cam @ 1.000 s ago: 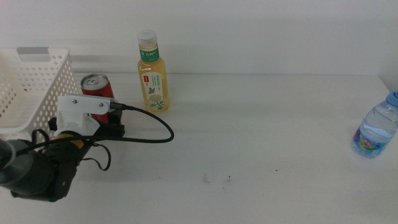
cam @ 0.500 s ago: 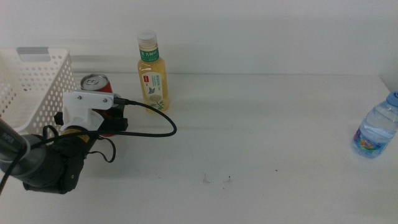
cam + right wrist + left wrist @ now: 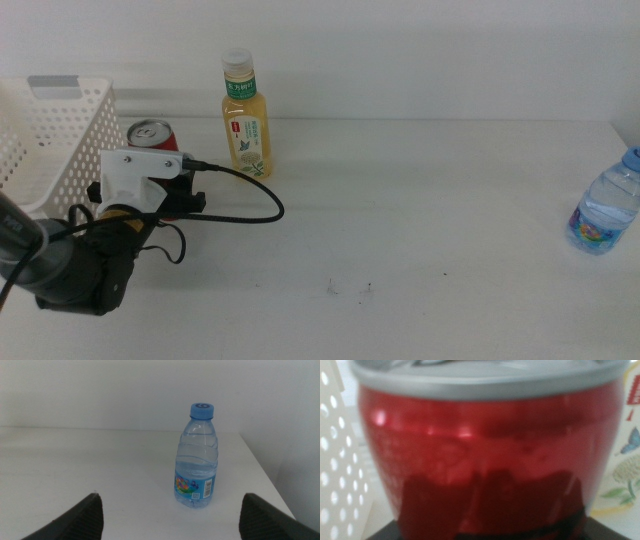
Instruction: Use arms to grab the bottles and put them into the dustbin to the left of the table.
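The red cola can stands on the table between the white dustbin and the yellow juice bottle. My left gripper, with white housing and black cable, is shut on the can, which fills the left wrist view; its jaws are hidden there. The small water bottle stands upright at the far right edge. My right gripper is open and empty, some way short of the water bottle, and is out of the middle view.
The dustbin's perforated wall is right beside the can on one side, and the juice bottle's label is on the other. A black cable loops over the table by the left arm. A few dark specks mark the table's front middle.
My left gripper moved forward and closed on the can. The can shifted slightly towards the dustbin. The juice and water bottles have not moved.
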`<action>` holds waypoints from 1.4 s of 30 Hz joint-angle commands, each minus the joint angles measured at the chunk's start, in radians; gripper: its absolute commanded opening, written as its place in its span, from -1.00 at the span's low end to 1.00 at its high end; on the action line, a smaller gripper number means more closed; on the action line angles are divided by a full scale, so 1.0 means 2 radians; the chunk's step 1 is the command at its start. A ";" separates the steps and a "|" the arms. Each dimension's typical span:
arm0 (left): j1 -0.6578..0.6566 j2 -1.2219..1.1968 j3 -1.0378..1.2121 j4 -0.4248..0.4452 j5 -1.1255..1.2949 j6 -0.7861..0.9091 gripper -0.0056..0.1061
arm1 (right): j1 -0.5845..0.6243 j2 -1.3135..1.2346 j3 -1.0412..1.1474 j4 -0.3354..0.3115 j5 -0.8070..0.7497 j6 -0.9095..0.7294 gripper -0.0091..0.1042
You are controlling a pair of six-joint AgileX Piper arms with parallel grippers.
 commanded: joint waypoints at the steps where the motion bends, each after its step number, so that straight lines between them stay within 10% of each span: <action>1: 0.000 -0.021 0.013 0.002 -0.029 0.000 -0.44 | -0.004 -0.002 0.001 -0.002 -0.005 -0.004 0.76; 8: 0.000 -0.141 0.068 0.008 0.055 -0.003 -0.46 | -0.004 -0.002 0.001 -0.002 -0.005 -0.004 0.76; 19: 0.000 -0.382 -0.031 0.035 0.514 -0.055 -0.46 | -0.004 -0.002 0.001 -0.002 -0.005 -0.004 0.76; 42: 0.163 -0.244 -0.440 -0.067 1.031 0.180 -0.46 | -0.004 -0.002 0.001 -0.002 -0.005 -0.004 0.76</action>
